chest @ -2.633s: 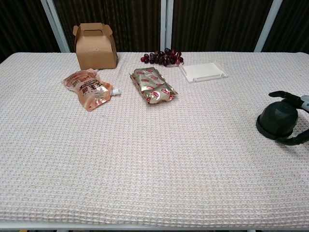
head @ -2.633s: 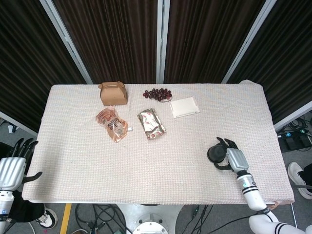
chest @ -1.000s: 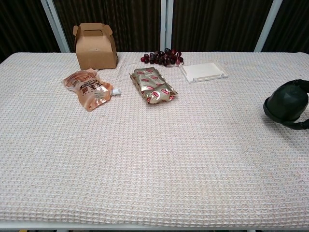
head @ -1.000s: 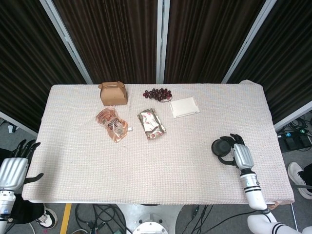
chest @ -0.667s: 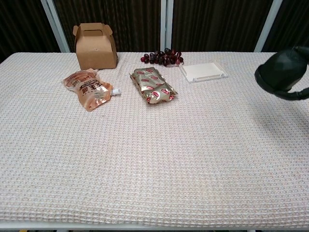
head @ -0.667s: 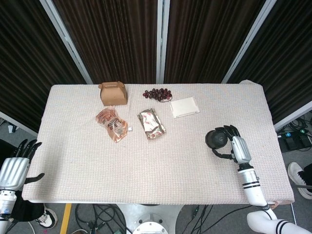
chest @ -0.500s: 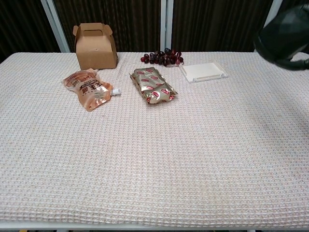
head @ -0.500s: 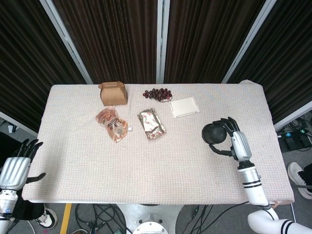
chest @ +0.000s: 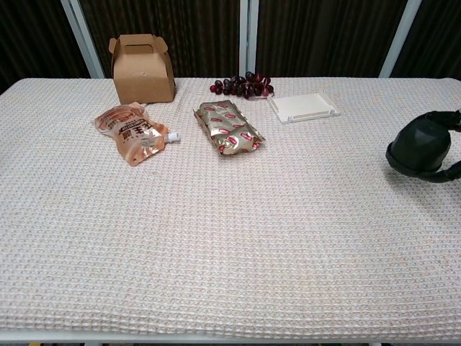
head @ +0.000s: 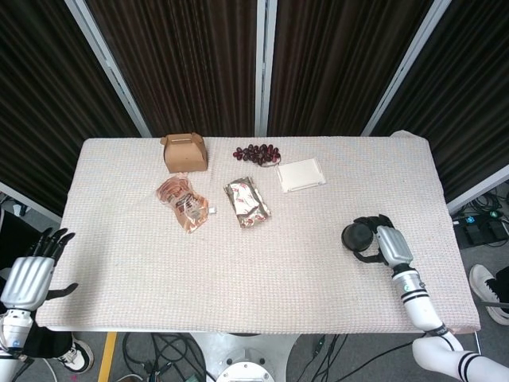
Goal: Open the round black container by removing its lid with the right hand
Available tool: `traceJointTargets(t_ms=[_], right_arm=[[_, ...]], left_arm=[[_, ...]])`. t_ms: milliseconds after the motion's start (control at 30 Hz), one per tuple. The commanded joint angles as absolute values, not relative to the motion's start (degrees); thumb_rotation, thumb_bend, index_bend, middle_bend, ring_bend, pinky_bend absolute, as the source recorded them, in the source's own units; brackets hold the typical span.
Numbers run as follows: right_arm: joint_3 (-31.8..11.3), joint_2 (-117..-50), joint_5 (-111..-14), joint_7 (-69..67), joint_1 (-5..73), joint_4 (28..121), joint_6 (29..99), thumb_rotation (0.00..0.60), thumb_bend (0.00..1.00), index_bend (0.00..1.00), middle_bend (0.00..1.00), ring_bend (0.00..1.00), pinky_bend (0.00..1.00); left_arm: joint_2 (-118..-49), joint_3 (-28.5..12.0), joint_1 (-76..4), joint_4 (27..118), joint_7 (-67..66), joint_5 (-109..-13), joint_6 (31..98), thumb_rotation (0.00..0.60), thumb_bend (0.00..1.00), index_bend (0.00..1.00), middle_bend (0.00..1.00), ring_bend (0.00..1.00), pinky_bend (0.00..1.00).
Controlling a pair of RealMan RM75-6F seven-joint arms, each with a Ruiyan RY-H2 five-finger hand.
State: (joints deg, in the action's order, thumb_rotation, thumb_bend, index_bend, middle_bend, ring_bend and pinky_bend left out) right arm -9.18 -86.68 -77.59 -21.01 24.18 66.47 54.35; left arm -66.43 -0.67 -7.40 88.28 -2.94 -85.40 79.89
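Observation:
The round black container (head: pixel 358 235) sits low over the right part of the table, and my right hand (head: pixel 391 245) grips it from the right, dark fingers wrapped round its sides. In the chest view the container (chest: pixel 419 153) shows at the far right edge with fingers (chest: pixel 448 174) curled under and over it. I cannot tell the lid from the body, nor whether the container touches the cloth. My left hand (head: pixel 32 275) hangs off the table's front left corner, fingers spread, holding nothing.
At the back stand a brown carton (head: pixel 184 152), a bunch of dark grapes (head: pixel 256 153) and a white tray (head: pixel 301 174). An orange pouch (head: pixel 184 202) and a gold packet (head: pixel 246 201) lie left of centre. The table's right edge (head: pixel 453 239) runs well away from the container.
My right hand lifted the container up and toward the middle, then brought it back down to the right, low over the table. The left hand stayed beside the table.

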Motion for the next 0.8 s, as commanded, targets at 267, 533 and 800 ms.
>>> traceJointTargets(t_ms=[267,533,800], right_arm=[[-15.5,-71.0,-86.8,-0.2,27.1,98.4,72.0,0.6,0.25,0.49,0.52,0.13,0.0],[-8.3,-82.2,-79.5,3.9,29.7,91.3,60.8,0.6,0.27,0.49,0.53,0.14,0.0],[-9.6,-85.7,-75.9,0.0,29.8,86.7,59.8,0.6,0.28,0.5,0.53,0.15,0.0]], left_arm=[[-66.7,-0.8,-8.0,88.9,-3.7,-85.3,79.2,0.6,0.02,0.12,0.07,0.0,0.24],[-67.1,-0.6,-7.7,88.0,-2.5,-85.0,79.4,0.6,0.02,0.12,0.07,0.0,0.24],[-66.6,-0.7,-7.5,87.4,-1.6,-84.7,79.5,0.6,0.02,0.12,0.07,0.0,0.24]])
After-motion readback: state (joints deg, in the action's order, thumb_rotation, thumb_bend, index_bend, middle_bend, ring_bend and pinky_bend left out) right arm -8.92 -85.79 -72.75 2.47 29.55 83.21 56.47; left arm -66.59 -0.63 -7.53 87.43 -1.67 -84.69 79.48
